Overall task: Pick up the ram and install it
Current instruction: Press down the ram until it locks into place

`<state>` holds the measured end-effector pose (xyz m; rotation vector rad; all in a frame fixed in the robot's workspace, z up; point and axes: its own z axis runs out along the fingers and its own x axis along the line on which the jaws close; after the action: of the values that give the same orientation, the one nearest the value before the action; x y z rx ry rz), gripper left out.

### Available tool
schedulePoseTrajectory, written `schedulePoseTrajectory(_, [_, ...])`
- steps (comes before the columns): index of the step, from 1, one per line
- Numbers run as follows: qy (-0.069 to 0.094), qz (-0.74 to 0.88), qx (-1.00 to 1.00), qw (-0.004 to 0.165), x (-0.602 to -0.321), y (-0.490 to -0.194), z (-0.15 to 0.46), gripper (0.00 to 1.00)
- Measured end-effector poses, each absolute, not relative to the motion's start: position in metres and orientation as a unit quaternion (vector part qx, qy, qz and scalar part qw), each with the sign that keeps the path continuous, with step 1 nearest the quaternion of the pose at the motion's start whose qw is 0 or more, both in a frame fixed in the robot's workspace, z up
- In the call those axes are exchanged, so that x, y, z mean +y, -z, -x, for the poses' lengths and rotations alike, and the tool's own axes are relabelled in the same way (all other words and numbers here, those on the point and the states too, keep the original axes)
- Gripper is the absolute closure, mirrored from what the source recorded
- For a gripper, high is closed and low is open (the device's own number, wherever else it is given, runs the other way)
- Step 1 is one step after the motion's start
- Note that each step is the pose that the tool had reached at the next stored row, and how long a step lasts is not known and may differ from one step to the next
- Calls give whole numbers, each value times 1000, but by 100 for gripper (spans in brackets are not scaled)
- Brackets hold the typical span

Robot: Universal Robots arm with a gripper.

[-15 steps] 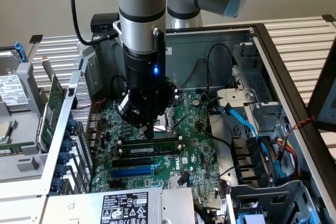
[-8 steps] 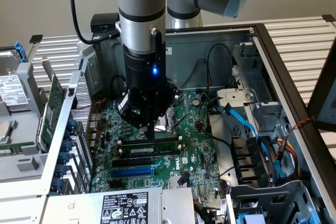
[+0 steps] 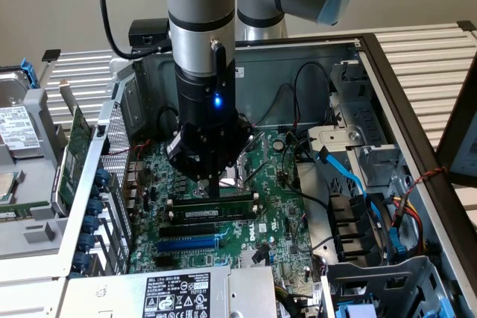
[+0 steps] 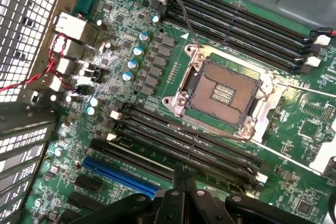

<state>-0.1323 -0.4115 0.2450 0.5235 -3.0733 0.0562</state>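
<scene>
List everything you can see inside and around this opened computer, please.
computer case: one, grey metal, open, holding the rest
main circuit board: one, green, on the case floor
chip socket: one, silver frame, empty, mid-board
memory sticks: two, dark green, one lying along a slot under the gripper, one in the grey tray at the left
blue slot: one, beside the black slots
blue cables: a few, exterior view's right
power supply: one, grey with a black label, front edge
robot arm: one, silver
gripper: one, black, shut, tips down at a memory stick

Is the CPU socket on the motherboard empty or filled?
Empty: the CPU socket shows its bare contact grid inside the metal frame, with no processor seated.
</scene>
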Motion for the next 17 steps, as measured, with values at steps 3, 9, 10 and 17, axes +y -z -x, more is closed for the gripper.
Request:
schedulePoseTrajectory(3, [-18, -150, -989, 11, -411, -245, 132, 89])
schedulePoseTrajectory(9, [-18, -113, -993, 10, -411, -245, 132, 89])
schedulePoseTrajectory(10, [-18, -107, -994, 9, -411, -245, 132, 89])
schedulePoseTrajectory(17, [-18, -65, -998, 8, -411, -245, 132, 89])
